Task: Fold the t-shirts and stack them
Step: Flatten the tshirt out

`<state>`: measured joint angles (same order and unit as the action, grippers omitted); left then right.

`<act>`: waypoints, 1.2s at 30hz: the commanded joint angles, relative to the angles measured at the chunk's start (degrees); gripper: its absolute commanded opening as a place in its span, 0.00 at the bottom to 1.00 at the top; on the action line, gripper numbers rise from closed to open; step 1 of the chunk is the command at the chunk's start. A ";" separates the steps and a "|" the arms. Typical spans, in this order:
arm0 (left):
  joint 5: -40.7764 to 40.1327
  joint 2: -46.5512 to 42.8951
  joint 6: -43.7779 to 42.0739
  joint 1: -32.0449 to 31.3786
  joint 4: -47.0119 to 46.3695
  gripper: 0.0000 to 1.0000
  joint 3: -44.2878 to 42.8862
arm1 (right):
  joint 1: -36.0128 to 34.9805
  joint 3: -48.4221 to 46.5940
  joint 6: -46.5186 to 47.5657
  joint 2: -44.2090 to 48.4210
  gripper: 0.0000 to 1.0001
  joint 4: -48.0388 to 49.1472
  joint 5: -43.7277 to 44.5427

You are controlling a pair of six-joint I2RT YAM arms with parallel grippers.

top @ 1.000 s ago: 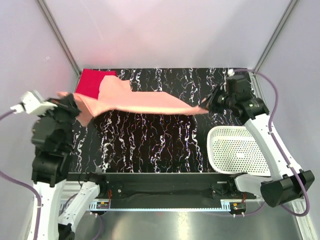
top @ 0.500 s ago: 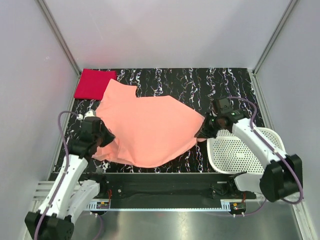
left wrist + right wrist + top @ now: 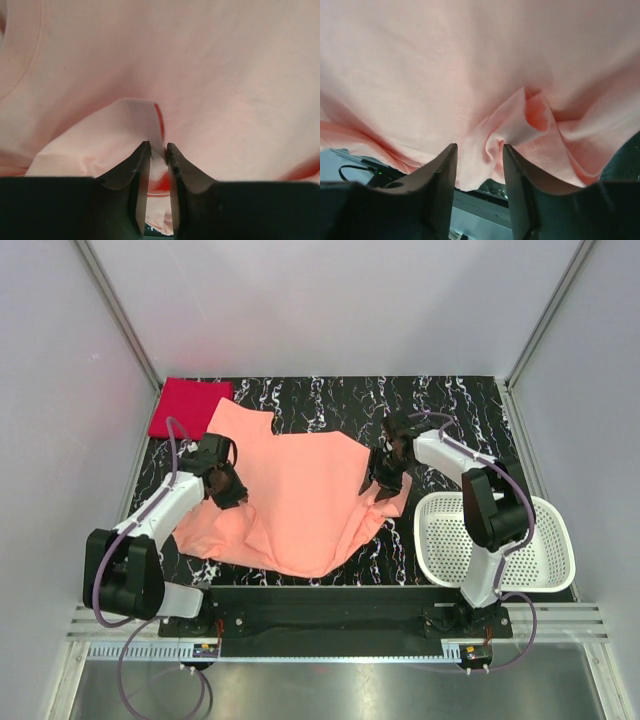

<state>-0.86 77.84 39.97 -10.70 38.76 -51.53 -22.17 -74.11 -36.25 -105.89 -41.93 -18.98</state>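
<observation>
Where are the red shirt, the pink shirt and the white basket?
red shirt (image 3: 187, 406), top view, middle of the folded rectangle.
pink shirt (image 3: 295, 490), top view, centre of the spread cloth.
white basket (image 3: 548, 573), top view, right rim.

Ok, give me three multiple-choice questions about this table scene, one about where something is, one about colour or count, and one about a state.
1. Where does the folded crimson red t-shirt lie?
A. far left corner of the table
B. in the basket
C. near right corner

2. How many t-shirts are in view?
A. one
B. two
C. three

3. How is the left gripper?
A. wide open
B. out of view
C. pinched on cloth

Answers:
1 A, it lies by the left wall at the far edge of the black marbled table.
2 B, the red one and the spread salmon-pink cotton t-shirt.
3 C, the left wrist view shows a pink fold between its nearly closed fingers.
</observation>
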 commanded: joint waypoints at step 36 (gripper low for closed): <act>-5.73 -17.46 -4.46 1.73 9.40 0.62 -1.56 | -0.24 0.37 -12.26 -3.27 0.36 6.42 10.99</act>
<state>-5.85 61.84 37.17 -9.65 48.14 -52.82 -22.20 -73.47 -47.42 -108.55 -37.30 -9.87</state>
